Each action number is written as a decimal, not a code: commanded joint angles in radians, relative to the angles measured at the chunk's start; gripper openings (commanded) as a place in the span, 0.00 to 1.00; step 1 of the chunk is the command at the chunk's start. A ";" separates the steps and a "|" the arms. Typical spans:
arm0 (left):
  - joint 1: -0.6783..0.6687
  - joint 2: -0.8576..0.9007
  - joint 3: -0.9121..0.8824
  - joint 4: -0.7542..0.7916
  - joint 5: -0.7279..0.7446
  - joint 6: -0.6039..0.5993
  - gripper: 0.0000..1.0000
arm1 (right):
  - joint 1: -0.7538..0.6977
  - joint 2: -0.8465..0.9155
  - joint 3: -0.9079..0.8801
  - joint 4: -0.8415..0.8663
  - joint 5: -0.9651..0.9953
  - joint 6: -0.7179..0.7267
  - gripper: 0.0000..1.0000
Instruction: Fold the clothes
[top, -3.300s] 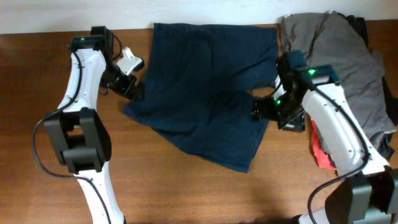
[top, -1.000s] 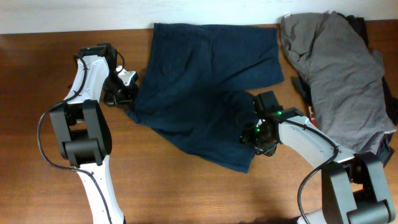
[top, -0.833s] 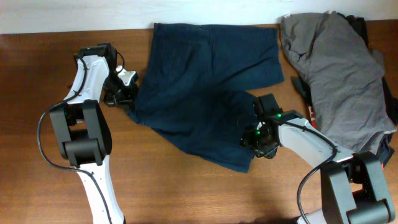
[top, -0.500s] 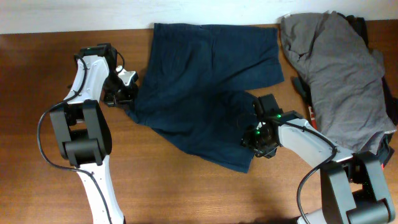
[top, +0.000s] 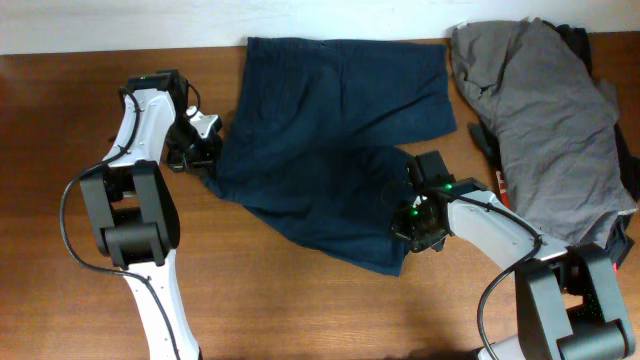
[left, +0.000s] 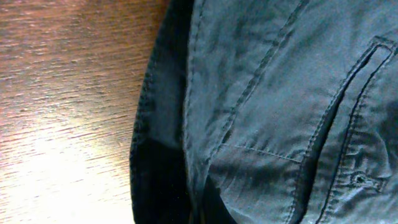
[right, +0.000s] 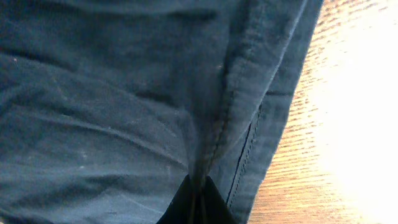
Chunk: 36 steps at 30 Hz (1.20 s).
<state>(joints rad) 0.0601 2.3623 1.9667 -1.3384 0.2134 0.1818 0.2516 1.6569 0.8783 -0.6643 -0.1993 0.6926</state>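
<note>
Broadly, the brown wooden counter (top: 300, 310) fills the overhead view. The dark navy shorts (top: 320, 130) lie spread across its middle. Their top edge sits along the far side of the counter and their lowest corner points toward the near side. To the right of the shorts, a crumpled grey garment (top: 550, 110) covers the far right corner. A sliver of red (top: 503, 186) shows at its lower left edge.

The left arm (top: 135, 120) reaches in from the left side, and the right arm (top: 495, 230) comes in from the lower right.

The left end effector (top: 203, 160) sits at the shorts' left edge, closed together on the cloth there. Its own camera shows only fabric and bare wood, with the fingers not distinct.

The right end effector (top: 412, 228) rests low on the shorts' right edge, just above the lowest corner. It is clamped on the cloth. In the right wrist view, the fabric rises into a narrow ridge that runs down between the dark fingertips (right: 180, 210). A stitched hem (right: 267, 124) lies beside that ridge, against the wood.

The left wrist view shows a pocket slit (left: 339, 118) sewn into the shorts, and a small button (left: 359, 179) sits near its lower end.
</note>
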 joint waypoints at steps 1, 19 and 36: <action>0.002 0.011 -0.003 -0.004 -0.054 -0.010 0.01 | -0.039 -0.001 -0.008 -0.031 0.020 0.004 0.04; 0.119 0.011 -0.003 -0.105 -0.072 -0.047 0.01 | -0.394 -0.039 0.013 -0.176 -0.150 -0.333 0.19; 0.094 0.011 -0.003 -0.151 -0.072 -0.046 0.02 | -0.117 -0.078 0.047 -0.411 -0.144 -0.344 0.41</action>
<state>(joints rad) 0.1539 2.3623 1.9633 -1.4940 0.1482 0.1371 0.0574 1.5978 0.9459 -1.0889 -0.3637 0.3130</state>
